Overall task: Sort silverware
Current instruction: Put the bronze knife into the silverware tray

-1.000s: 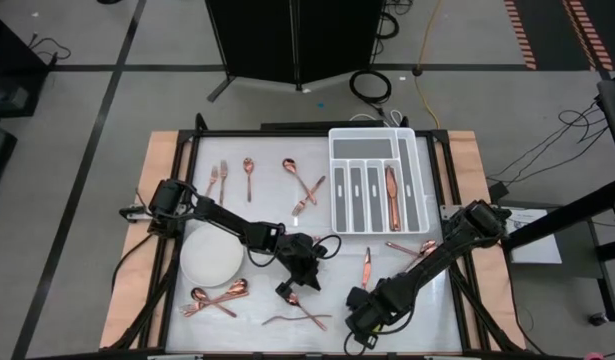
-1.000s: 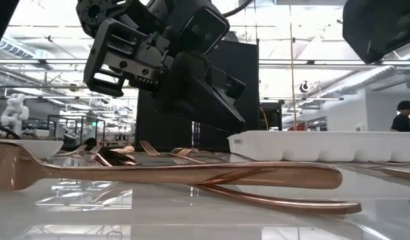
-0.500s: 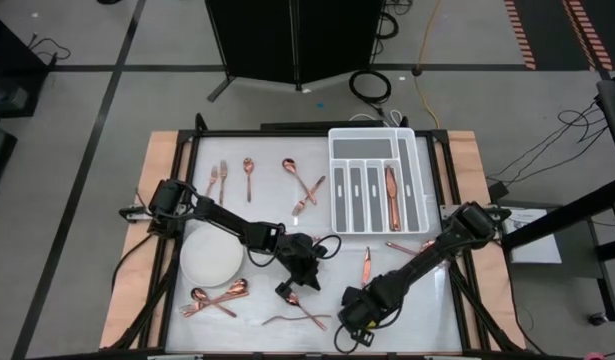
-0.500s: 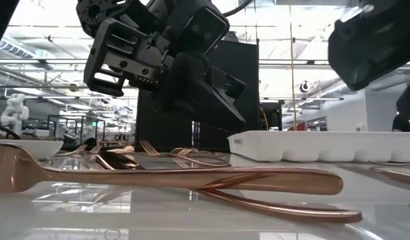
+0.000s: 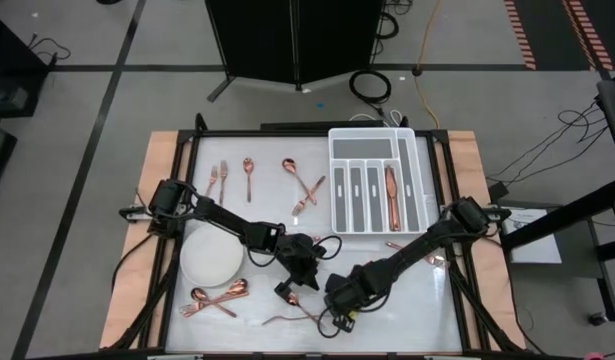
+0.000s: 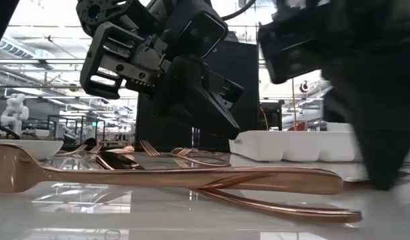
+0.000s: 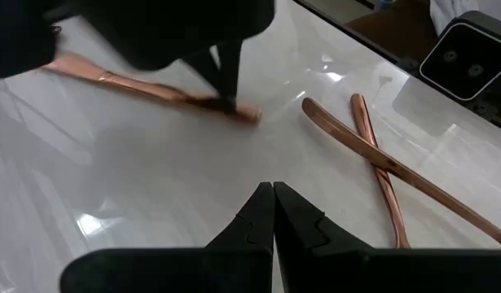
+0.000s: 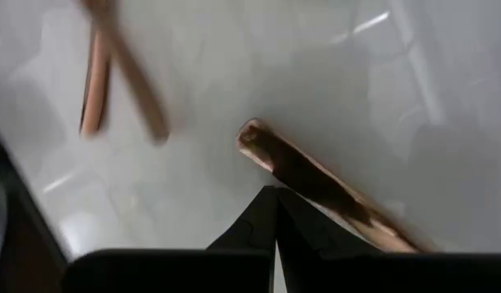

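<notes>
Silverware [image 5: 297, 320] lies scattered over the table [image 5: 427, 310] from above, one piece in the white tray [image 5: 375, 180], while the left gripper [image 5: 287, 291] and right gripper [image 5: 337, 315] hover clenched and empty near crossed pieces, whose handles [image 6: 191, 179] fill the low view.

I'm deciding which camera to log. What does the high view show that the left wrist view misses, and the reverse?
Only the high view shows the tray holding one piece, the plate, the forks and spoons near the table's far edge, and both whole arms. Only the left wrist view shows the left gripper with fingers shut, empty above the tabletop, and the right gripper's tips down at the end of a handle. Both show the crossed pair at the near edge.
</notes>
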